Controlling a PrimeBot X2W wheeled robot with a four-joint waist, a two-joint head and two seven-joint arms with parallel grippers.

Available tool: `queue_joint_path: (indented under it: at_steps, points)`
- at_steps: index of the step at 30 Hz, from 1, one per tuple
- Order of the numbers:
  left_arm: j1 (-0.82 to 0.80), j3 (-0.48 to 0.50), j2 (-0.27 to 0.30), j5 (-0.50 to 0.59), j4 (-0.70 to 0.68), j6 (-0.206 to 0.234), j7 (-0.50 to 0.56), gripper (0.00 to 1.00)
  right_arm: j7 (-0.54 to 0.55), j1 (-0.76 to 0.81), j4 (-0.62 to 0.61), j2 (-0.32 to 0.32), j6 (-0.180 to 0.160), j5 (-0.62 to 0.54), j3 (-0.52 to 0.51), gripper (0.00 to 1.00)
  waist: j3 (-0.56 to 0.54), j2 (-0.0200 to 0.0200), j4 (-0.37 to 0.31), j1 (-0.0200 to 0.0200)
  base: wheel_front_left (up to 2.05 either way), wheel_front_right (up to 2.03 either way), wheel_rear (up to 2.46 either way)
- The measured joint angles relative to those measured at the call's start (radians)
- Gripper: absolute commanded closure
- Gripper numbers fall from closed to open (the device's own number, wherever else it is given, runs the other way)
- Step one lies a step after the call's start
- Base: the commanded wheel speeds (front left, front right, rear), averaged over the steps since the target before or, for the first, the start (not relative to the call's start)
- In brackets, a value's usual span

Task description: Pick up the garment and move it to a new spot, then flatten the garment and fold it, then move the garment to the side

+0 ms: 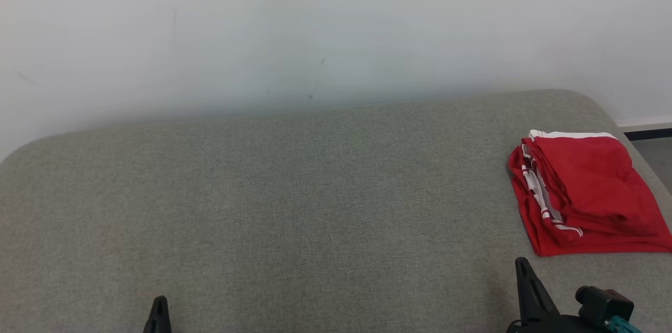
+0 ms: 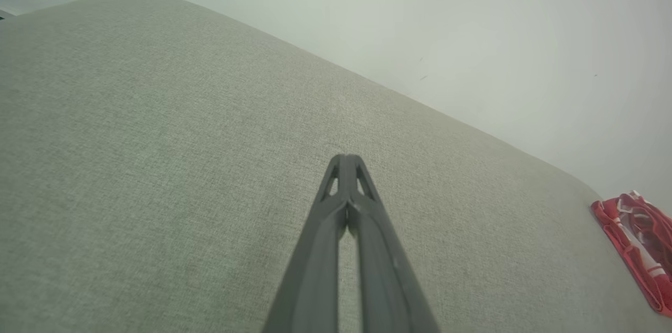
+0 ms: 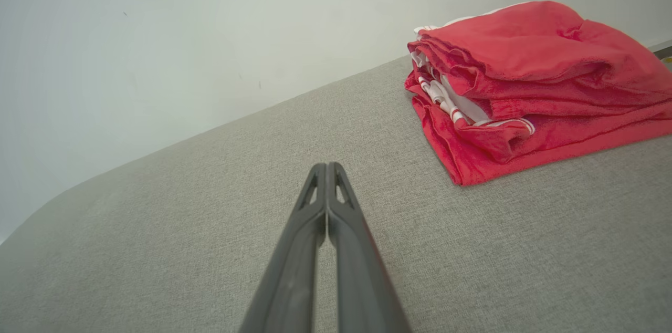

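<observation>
Rightward, folded red garment (image 1: pixel 588 191), 1 corner out of view.

and here's the pad (image 1: pixel 315 207), grey woven fabric, spreading across the head view from 9 o'clock to 3 and down to 6, its far corners rounded at 10 and 2. behind it the wall (image 1: pixel 336 18), pale and plain, takes the whole top from 10 through 2. a few dark specks (image 1: pixel 310 95) sit on it just above the pad's back edge, near 12. over at 3 o'clock, past the pad's corner, a pale skirting (image 1: pixel 646 124) with a dark strip (image 1: pixel 648 134) under it, and grey floor (image 1: pixel 656 157) just below.
</observation>
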Motion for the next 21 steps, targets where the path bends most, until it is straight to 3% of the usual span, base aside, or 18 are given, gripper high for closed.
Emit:
queue_joint_path:
  at_steps: [21]
  points:
    - [-0.054,0.023,0.001,-0.338,0.007,-0.035,0.085,1.0,0.082,-0.017,-0.039,0.0,0.0,0.364,-0.035,1.0,0.014,0.0,0.01,0.0,0.0,0.0,0.0]
